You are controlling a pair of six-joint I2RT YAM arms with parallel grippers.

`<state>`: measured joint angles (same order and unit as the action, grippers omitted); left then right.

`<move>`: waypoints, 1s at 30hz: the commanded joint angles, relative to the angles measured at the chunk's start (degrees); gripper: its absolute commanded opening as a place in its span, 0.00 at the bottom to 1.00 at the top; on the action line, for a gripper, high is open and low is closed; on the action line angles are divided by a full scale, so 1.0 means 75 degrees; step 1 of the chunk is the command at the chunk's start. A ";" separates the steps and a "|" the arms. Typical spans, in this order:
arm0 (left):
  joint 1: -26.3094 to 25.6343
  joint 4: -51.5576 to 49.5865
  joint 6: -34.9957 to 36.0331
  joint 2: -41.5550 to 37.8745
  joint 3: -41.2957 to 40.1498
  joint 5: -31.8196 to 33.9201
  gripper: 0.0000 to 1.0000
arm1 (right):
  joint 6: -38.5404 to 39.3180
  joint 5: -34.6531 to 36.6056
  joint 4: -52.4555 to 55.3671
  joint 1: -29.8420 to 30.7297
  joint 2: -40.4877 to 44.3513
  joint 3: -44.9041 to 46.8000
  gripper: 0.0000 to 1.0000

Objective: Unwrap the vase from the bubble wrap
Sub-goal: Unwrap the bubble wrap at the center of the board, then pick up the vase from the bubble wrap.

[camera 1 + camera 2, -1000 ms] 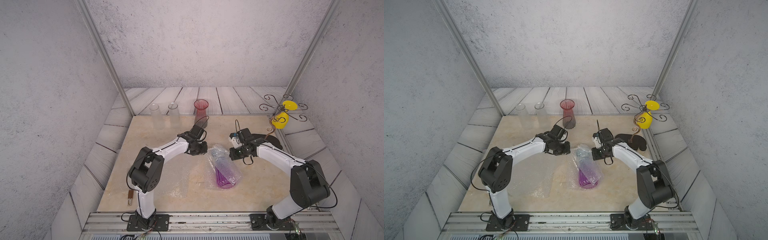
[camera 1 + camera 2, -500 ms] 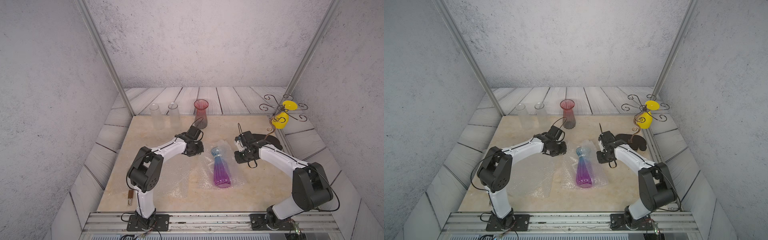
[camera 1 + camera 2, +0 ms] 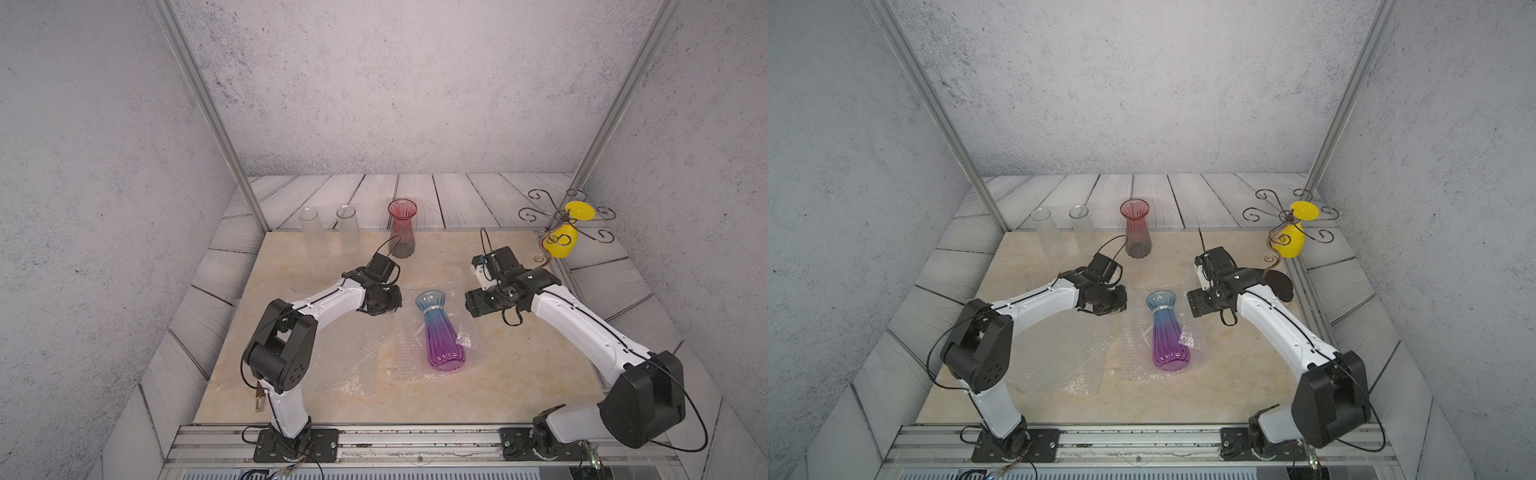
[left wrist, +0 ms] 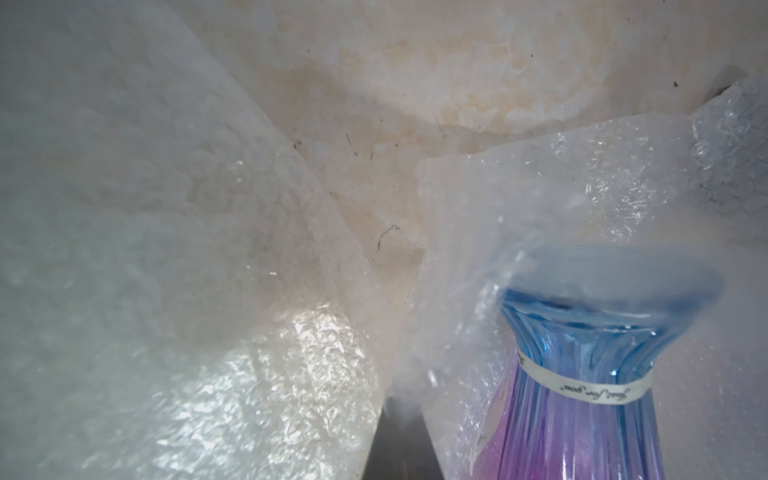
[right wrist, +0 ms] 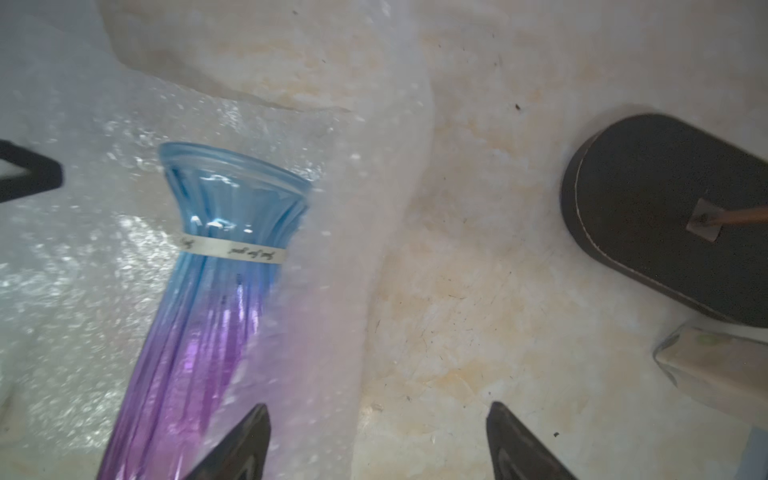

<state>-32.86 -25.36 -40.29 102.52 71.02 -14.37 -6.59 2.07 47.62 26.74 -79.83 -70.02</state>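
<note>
Blue-to-purple vase (image 3: pixel 439 334), clear bubble wrap (image 3: pixel 409 363)

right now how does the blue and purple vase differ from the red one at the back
The blue-purple vase lies on its side on the bubble wrap; the red vase stands upright. The blue-purple vase wears a white band at its neck; the red vase has none. Both are ribbed glass with flared mouths.

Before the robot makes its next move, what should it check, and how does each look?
1. Vase out of the bubble wrap: not fully; the sheet's right side still folds up against it.
2. Right fingers open and empty: ok.
3. Left fingers free of wrap: cannot tell; shut, wrap crowds their camera.
4. Vase safe from rolling: cannot tell; it lies on its side.
5. Red vase clear of arms: ok, upright at the back.
</note>
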 commanded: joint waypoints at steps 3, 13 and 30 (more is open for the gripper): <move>-0.0193 -0.0017 0.0071 -0.0337 -0.0303 -0.0246 0.00 | 0.0130 0.1022 0.1014 0.0907 0.0192 -0.0806 0.88; -0.0191 -0.0067 0.0101 -0.1025 -0.1029 0.0036 0.00 | -0.0008 -0.0377 0.1291 0.0999 -0.1598 -0.1500 0.99; 0.0326 -0.0957 0.1048 -0.1888 -0.0947 0.0018 0.59 | -0.0152 -0.1046 0.0908 0.0993 -0.3419 -0.2146 0.99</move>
<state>-30.59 -29.87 -34.17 93.19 64.18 -14.26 -6.90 -4.23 54.24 34.17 -102.67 -84.82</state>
